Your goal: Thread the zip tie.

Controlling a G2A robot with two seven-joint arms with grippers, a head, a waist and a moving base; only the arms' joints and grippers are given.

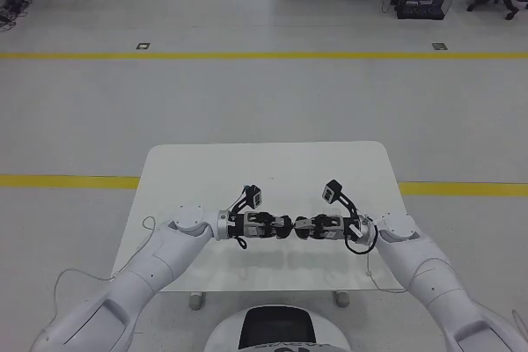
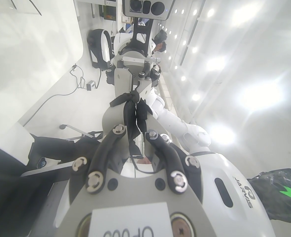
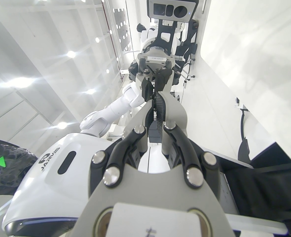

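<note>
Both arms meet tip to tip above the middle of the white table. The left gripper and the right gripper face each other, almost touching. In the left wrist view the left gripper is shut on a black strip, the zip tie, which runs toward the right gripper just beyond. In the right wrist view the right gripper is shut with its dark ribbed pads together, and the left gripper sits close ahead. The tie's head is hidden among the fingers.
The table top is bare around the arms. A thin black cable loops under the left wrist and another cable hangs by the right wrist. Yellow floor lines run behind the table.
</note>
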